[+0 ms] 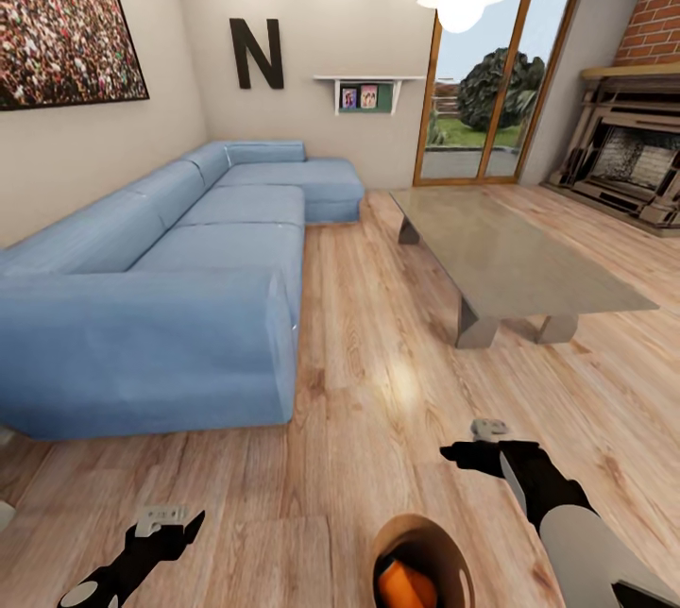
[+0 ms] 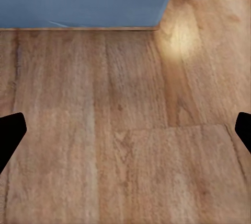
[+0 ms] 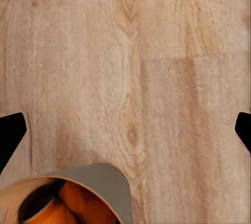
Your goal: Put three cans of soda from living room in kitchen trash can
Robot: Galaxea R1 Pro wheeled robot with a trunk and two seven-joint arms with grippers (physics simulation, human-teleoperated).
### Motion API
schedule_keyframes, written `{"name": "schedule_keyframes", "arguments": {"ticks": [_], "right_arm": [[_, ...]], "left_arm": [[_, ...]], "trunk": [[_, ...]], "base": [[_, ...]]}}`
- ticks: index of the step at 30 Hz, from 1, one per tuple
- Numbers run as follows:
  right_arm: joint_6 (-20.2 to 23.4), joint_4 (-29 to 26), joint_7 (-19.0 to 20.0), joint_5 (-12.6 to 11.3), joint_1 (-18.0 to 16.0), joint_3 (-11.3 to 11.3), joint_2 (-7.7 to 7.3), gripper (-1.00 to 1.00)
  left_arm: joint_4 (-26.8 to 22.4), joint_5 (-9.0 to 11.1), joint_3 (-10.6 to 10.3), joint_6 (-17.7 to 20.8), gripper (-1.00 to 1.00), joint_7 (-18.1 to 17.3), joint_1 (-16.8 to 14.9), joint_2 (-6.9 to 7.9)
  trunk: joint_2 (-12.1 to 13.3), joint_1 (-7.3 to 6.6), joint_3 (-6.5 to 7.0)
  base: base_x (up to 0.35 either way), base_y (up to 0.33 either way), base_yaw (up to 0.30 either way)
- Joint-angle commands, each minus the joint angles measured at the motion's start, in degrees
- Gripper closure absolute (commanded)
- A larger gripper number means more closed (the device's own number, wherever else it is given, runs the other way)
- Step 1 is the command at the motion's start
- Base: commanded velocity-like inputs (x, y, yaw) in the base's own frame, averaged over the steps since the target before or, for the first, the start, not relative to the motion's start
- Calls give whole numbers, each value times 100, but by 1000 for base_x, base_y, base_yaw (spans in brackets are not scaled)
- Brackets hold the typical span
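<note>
The robot stands in the living room, on a light wood floor (image 1: 378, 344) of long planks with a soft shine. A wide strip of bare floor runs between the blue sofa (image 1: 179, 278) on the left and the low glass table (image 1: 515, 254) on the right, up to the glass door (image 1: 491, 70) in its wooden frame. The sofa is long and bends at the far corner; its near end is a broad, rounded block of matte cloth that comes close to the left gripper (image 1: 165, 532). The table has a flat, half-clear top on angular pale legs, and its near corner lies a little beyond the right gripper (image 1: 472, 447). A brick fireplace (image 1: 642, 145) fills the far right. On the wall hang a black letter N (image 1: 256, 53) and a small white shelf (image 1: 368, 91). The trash can (image 1: 420, 565) sits at the lower edge of the head view, between the two arms — round, grey outside and brown inside — with orange soda cans (image 1: 406, 584) lying in it. In both wrist views the black fingertips sit far apart at the picture edges, so both jaws are spread and hold nothing.
</note>
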Motion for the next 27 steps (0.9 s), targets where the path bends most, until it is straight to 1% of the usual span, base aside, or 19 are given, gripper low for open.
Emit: {"name": "schedule_keyframes", "arguments": {"ticks": [1,3,4,6,8,19,27], "right_arm": [[-38,-1,2,1,7,1,-1,-100],[-136,-3,12,-4,39,1,-3,-100],[-333,-6,11,-22,180,-4,-5,-100],[-479,-6,14,-28,246,-6,-4,-100],[-769,-5,12,-33,358,-11,-5,-100],[-1109,10,-29,-19,519,-14,-12,-100],[-1190,12,-40,-24,557,-21,-13,-100]], "left_arm": [[0,0,0,0,-100,0,0,0],[0,-6,0,0,-100,2,0,0],[0,-8,0,0,-100,0,0,0],[0,-9,0,0,-100,0,0,0],[0,-9,0,4,-100,0,0,0],[18,-14,-6,9,-100,4,0,0],[414,6,-22,6,-100,85,-2,0]], "trunk": [[42,-23,18],[122,-66,54],[162,-88,72],[242,-132,108],[322,-176,144],[764,-418,342],[1084,-594,485]], "base": [[0,0,0],[0,0,0],[0,0,0],[0,0,0],[0,0,0],[0,0,0],[0,0,0]]}}
